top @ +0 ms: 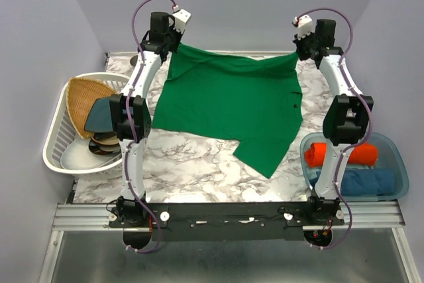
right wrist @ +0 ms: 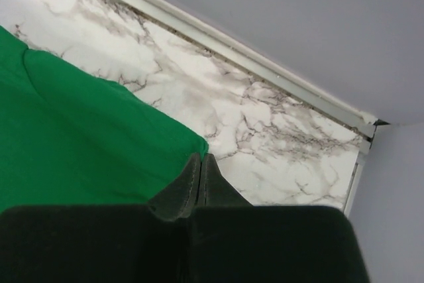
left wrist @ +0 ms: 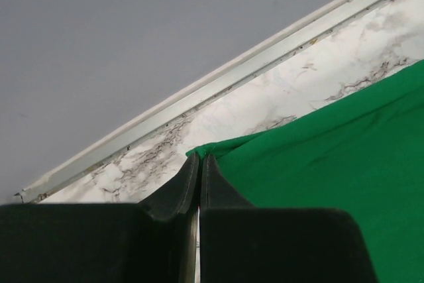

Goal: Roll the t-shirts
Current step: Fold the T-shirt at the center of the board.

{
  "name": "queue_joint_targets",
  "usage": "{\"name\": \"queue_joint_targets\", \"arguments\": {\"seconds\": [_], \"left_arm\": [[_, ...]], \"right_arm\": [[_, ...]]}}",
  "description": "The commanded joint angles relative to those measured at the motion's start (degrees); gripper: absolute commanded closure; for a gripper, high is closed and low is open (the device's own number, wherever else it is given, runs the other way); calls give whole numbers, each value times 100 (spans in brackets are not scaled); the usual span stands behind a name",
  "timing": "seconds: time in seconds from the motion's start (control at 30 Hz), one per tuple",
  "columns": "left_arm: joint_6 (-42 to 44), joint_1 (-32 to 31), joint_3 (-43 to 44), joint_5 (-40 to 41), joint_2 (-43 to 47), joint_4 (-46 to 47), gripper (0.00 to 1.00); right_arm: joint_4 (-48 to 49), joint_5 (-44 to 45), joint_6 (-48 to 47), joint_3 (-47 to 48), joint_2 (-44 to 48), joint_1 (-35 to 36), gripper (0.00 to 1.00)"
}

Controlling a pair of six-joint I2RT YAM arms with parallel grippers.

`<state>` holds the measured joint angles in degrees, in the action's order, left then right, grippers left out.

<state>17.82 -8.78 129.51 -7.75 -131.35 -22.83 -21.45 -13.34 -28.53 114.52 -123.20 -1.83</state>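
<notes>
- Reaches with the left gripper (top: 176, 44) to the far left of the marble table (top: 192, 164), forearm sloping forward from a raised elbow.
- Pinches the far left corner of the green t-shirt (top: 228, 104) there, with fingers (left wrist: 185, 187) all but pressed together and only a hairline slit between them.
- Mirrors that pose with the right gripper (top: 298, 52) at the far right, by the back rail.
- Clamps the far right corner of the cloth there, fingers (right wrist: 215, 187) tight together.
- Lies with only its nearer part on the marble, far edge held up and drawn in a line between the two grippers.
- Runs longest left to right; points one loose flap toward the near edge on the right side.
- Cannot tell from these views which end carries the collar.
- Sits beside a blue bin (top: 397, 164) at the near right, holding an orange-red bundle (top: 318, 152) and a blue bundle (top: 368, 182).
</notes>
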Motion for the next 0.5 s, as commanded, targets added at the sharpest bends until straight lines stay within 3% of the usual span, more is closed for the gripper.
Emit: {"name": "queue_joint_targets", "arguments": {"seconds": [0.0, 0.23, 0.47], "left_arm": [[256, -19, 135, -192, -294, -265, 98], [467, 34, -31, -280, -260, -415, 100], [1222, 174, -40, -552, -75, -1257, 100]], "right_arm": [[-271, -71, -29, -420, 252, -11, 100], [-439, -63, -144, -1316, 823, -11, 99], [-631, -160, -82, -2011, 1491, -11, 100]]}}
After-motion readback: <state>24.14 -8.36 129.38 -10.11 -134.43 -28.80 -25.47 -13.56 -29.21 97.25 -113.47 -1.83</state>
